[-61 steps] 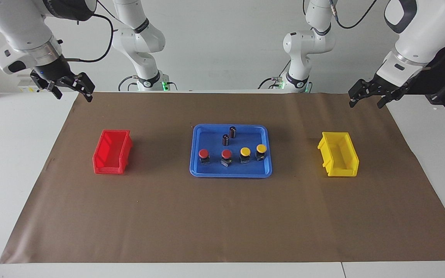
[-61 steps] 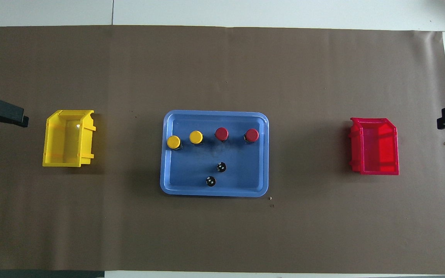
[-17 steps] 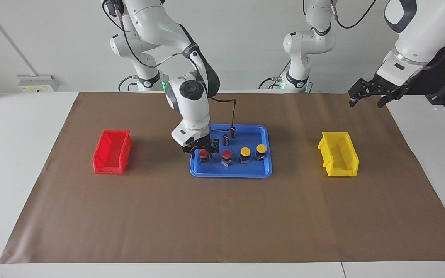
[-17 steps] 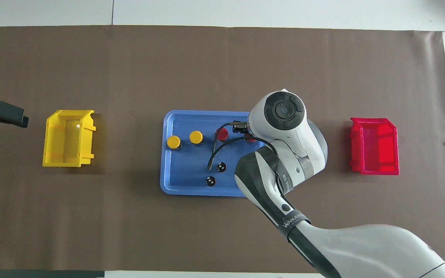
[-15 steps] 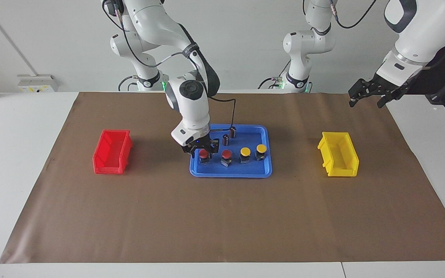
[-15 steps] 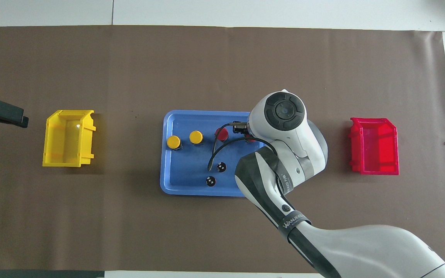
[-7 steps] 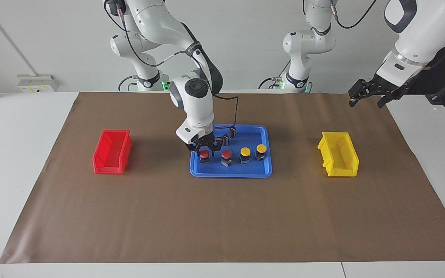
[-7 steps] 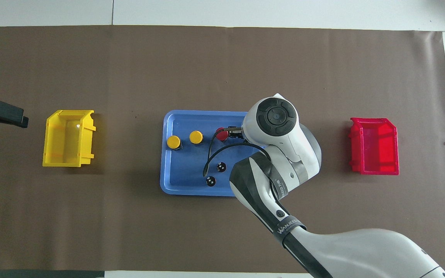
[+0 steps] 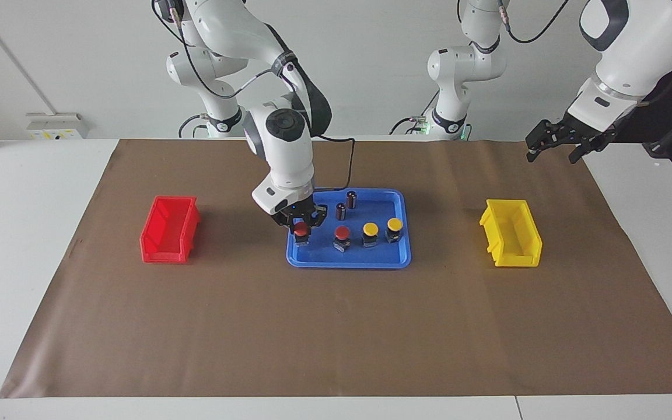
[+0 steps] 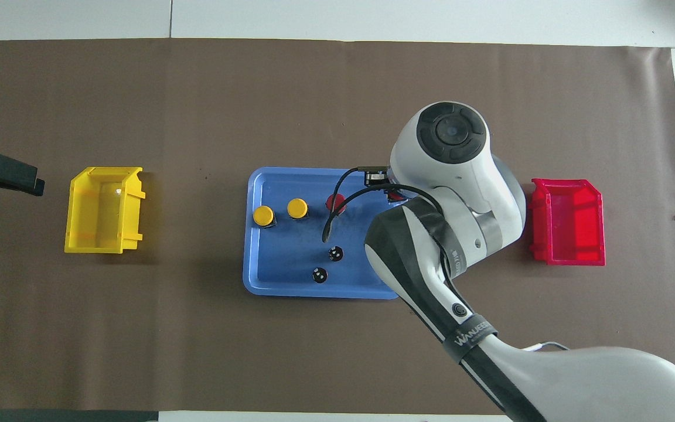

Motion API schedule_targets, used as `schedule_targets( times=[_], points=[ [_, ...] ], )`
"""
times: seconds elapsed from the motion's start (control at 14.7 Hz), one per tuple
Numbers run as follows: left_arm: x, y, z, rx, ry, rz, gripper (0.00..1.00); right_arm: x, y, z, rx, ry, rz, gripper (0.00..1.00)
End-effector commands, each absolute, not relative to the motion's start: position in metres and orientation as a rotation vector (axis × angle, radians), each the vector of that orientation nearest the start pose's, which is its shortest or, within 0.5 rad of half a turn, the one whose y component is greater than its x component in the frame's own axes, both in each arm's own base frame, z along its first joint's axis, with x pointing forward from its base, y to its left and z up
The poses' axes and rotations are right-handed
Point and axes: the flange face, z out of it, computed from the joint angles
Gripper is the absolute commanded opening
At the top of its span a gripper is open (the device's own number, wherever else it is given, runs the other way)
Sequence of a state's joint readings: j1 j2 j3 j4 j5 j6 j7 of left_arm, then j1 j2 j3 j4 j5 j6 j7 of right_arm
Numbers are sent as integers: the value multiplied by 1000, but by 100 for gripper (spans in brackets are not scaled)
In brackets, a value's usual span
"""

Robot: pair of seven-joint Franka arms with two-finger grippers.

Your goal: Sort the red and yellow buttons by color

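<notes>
My right gripper (image 9: 300,224) is shut on a red button (image 9: 301,231). It holds the button just above the blue tray (image 9: 347,263), at the tray's end toward the red bin (image 9: 168,229). In the overhead view the arm hides most of this button; only a red sliver (image 10: 396,197) shows. The other red button (image 9: 342,235) and two yellow buttons (image 9: 370,231) (image 9: 394,227) stand in a row in the tray. My left gripper (image 9: 555,146) waits open in the air, near the middle of the mat's edge at the left arm's end.
Two dark capless cylinders (image 9: 351,199) (image 9: 340,210) stand in the tray, nearer to the robots than the buttons. The yellow bin (image 9: 511,233) sits at the left arm's end of the brown mat, the red bin at the right arm's end.
My right gripper has closed on the end red button, raised it slightly off the tray and shifted it toward the red bin. The left arm has not moved.
</notes>
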State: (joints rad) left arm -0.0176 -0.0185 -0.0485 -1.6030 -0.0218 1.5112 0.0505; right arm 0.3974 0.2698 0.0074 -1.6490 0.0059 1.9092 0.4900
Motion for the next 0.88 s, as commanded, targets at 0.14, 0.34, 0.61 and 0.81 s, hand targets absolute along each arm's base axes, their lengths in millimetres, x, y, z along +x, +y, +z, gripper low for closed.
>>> schedule_targets(
  times=[0.14, 0.34, 0.61, 0.81],
  points=[
    [521, -128, 551, -3163, -17, -74, 100, 557, 53, 522, -3093, -114, 108, 27],
    [520, -200, 496, -3182, -83, -58, 93, 519, -33, 483, -3036, -184, 26, 27],
    [512, -260, 431, -3183, -52, -12, 72, 485, -56, 440, -3052, -217, -76, 27],
    [510, -287, 401, -3195, -98, -31, 68, 476, -61, 415, -3059, -200, -85, 27]
  ],
)
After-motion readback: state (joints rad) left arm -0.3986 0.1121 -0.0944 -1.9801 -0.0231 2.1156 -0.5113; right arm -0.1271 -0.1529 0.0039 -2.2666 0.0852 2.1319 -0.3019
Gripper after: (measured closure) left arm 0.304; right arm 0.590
